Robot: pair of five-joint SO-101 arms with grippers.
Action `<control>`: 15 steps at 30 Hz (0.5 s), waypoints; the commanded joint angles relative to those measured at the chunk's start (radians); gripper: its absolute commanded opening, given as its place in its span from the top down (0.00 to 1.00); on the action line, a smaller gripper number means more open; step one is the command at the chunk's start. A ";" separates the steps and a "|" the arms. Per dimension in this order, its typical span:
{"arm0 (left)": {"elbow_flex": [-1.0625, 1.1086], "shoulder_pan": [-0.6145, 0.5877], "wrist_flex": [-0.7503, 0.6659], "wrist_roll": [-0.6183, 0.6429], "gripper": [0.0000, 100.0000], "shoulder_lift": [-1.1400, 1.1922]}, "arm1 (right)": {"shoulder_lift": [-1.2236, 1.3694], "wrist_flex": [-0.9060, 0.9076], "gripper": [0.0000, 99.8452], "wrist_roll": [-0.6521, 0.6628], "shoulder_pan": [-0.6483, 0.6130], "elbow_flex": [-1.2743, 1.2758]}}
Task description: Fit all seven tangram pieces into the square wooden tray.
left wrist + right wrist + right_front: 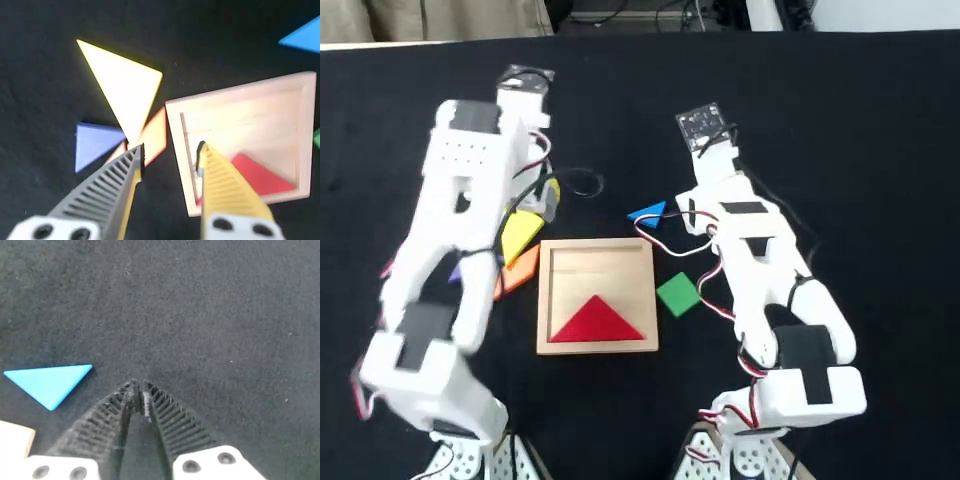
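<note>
the square wooden tray (598, 347) holds a red triangle (595, 320) in its 6 o'clock half. from above, a yellow triangle (520, 232) sits at the tray's 10 o'clock, an orange piece (517, 272) at 9, a green square (678, 294) at 3, a blue triangle (648, 213) at 1. the left gripper (170, 149) hangs released, jaws spread by the yellow triangle; the right gripper (138, 390) is clenched on nothing near the blue triangle.

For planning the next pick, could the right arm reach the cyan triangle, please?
Probably yes: the cyan triangle lies on bare cloth beside the right gripper, nothing between; its jaws are shut.
</note>
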 commanded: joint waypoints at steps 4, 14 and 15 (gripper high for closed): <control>0.420 -0.093 -0.348 0.064 0.78 -0.304 | -0.001 -0.002 0.99 0.000 0.014 -0.050; 0.418 -0.110 -0.514 0.132 0.70 -0.075 | 0.001 -0.002 0.99 0.003 0.012 -0.048; 0.390 -0.111 -0.514 0.133 0.70 -0.040 | 0.001 -0.002 0.99 0.005 0.012 -0.048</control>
